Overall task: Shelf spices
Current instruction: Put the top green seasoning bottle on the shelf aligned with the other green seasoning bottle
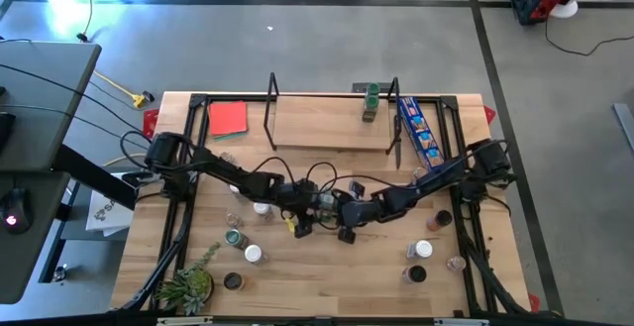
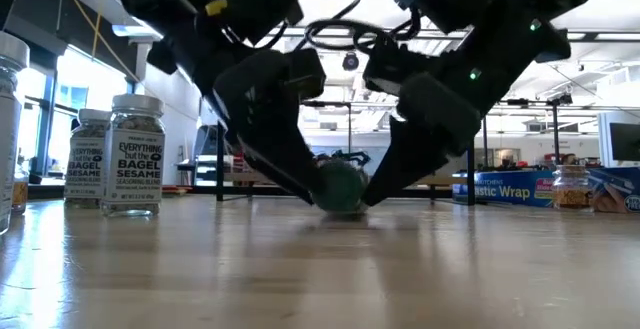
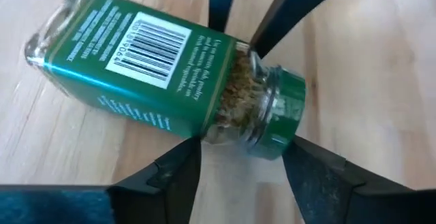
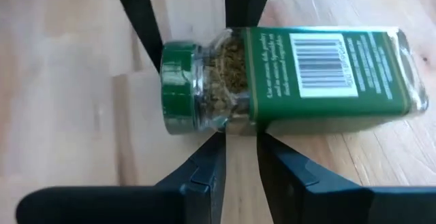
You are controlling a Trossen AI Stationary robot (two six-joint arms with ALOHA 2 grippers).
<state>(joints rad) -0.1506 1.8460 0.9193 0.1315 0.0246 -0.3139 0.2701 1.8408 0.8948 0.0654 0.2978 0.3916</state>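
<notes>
One spice jar [image 3: 157, 67] with a green label and green cap lies on its side at the table's middle [image 1: 324, 200], cap toward the near edge [image 2: 341, 186]. My left gripper [image 3: 244, 149] comes at it from the left, part open. My right gripper [image 4: 242, 139] comes from the right, its fingers only a narrow gap apart. Both slant down to the jar. The shelf [image 1: 332, 138] stands at the far edge with one green jar [image 1: 371, 103] upright on its board. Other jars stand left [image 1: 254, 254] and right [image 1: 424, 250]. My left gripper has its fingertips against the jar's left side, one finger [image 3: 187, 163] at the label's end by the shoulder [image 3: 204, 132], the other beside the cap [image 3: 283, 125]. It slants down from the left, does not pinch, and the jar lies on the table. My right gripper sets both fingertips [image 4: 208, 159] against the opposite side at the glass shoulder [image 4: 231, 118], slanting down from the right. The jar is outside the fingers, lying flat on the wood.
A long blue box [image 1: 419, 133] lies by the shelf's right upright, a red card [image 1: 228, 118] at the far left, a green plant [image 1: 188, 286] at the near left corner. Seasoning jars [image 2: 133, 154] stand left in the low view, another jar [image 2: 572, 184] right.
</notes>
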